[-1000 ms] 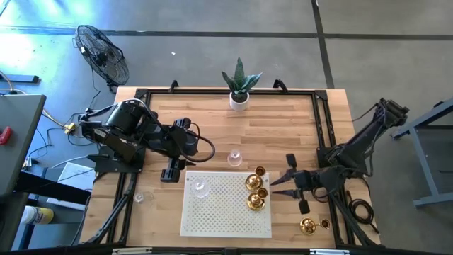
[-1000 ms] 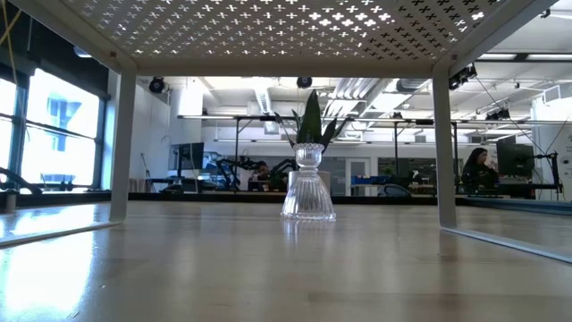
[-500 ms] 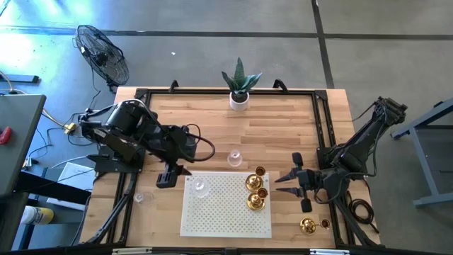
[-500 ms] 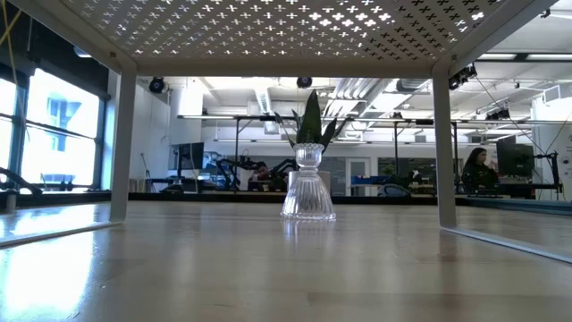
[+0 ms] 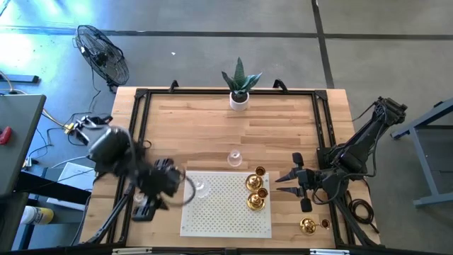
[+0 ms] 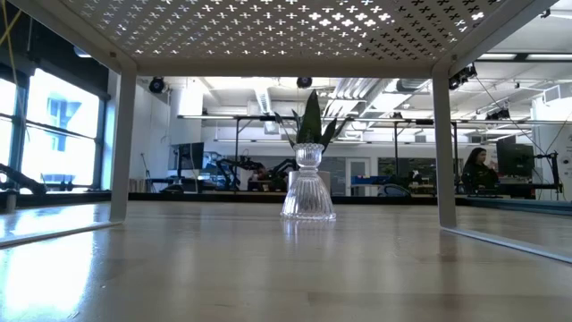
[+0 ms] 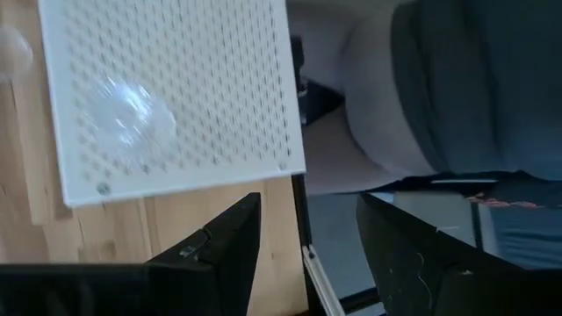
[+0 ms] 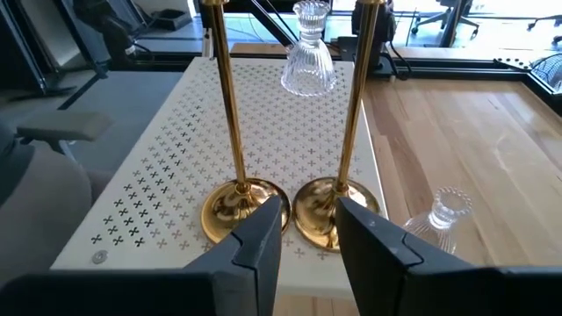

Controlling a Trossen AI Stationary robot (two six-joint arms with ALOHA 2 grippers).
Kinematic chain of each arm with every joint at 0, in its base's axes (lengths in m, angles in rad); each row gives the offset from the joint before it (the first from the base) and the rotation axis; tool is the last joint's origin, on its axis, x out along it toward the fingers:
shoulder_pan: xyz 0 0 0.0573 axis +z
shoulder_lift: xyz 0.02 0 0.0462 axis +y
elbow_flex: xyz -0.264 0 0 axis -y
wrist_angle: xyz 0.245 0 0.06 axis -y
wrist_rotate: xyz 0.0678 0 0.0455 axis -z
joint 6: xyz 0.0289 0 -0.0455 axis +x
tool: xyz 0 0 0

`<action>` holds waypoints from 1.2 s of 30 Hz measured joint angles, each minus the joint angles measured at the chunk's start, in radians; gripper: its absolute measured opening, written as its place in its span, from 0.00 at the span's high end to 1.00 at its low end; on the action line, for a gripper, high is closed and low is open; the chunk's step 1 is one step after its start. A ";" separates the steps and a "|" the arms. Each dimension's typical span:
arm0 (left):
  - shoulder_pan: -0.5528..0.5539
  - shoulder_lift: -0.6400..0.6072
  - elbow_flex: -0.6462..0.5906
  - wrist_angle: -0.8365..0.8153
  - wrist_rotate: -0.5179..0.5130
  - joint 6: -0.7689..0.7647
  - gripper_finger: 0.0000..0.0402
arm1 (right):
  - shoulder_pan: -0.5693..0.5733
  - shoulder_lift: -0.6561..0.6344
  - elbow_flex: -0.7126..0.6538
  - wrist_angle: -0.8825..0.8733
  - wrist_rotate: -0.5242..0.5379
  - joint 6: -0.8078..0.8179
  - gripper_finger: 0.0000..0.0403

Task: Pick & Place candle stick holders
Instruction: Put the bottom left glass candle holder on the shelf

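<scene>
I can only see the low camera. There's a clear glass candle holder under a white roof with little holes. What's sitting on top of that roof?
Observer: Two shiny gold brass candle stick holders with thin stems stand near the right edge of that white perforated rack.
Operator: Any glass ones up there too?
Observer: Yes, one clear ribbed glass holder stands near the rack's left edge.
Operator: Where are the robot's hands?
Observer: The right gripper waits just right of the rack, open and empty, pointing at the gold holders. The left gripper is open too, by the rack's front left corner.
</scene>
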State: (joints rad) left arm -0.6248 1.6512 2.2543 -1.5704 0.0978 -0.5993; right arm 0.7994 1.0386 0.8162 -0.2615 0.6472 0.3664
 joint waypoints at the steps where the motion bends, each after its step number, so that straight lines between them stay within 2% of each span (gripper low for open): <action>1: -0.031 0.000 -0.015 -0.001 -0.020 -0.034 0.54 | 0.000 0.000 0.000 0.000 0.000 0.000 0.74; 7: -0.181 -0.003 -0.127 0.000 -0.088 -0.269 0.54 | 0.000 0.000 0.000 0.003 0.009 -0.002 0.74; 12: -0.251 -0.004 -0.235 -0.001 -0.147 -0.488 0.54 | 0.000 0.000 0.000 0.003 0.049 -0.007 0.74; 16: -0.273 -0.003 -0.340 -0.002 -0.153 -0.629 0.54 | 0.000 0.000 0.000 0.003 0.053 -0.008 0.74; 22: -0.271 -0.003 -0.491 0.000 -0.107 -0.721 0.54 | -0.001 0.000 0.000 0.003 0.053 -0.008 0.74; 26: -0.241 -0.006 -0.578 -0.001 -0.111 -0.853 0.54 | -0.001 0.001 0.000 0.003 0.053 -0.008 0.74; 28: -0.231 -0.005 -0.618 0.000 -0.090 -0.898 0.54 | -0.001 0.001 0.000 0.003 0.050 -0.008 0.74; 33: -0.232 -0.010 -0.721 0.002 0.075 -0.926 0.54 | -0.001 0.001 0.000 0.002 0.049 -0.018 0.74; 36: -0.233 -0.016 -0.762 -0.004 0.132 -0.973 0.54 | -0.001 0.001 0.000 0.001 0.046 -0.020 0.74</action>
State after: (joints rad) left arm -0.8574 1.6354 1.4919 -1.5741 0.2297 -1.5721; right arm 0.7986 1.0393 0.8162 -0.2604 0.6930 0.3467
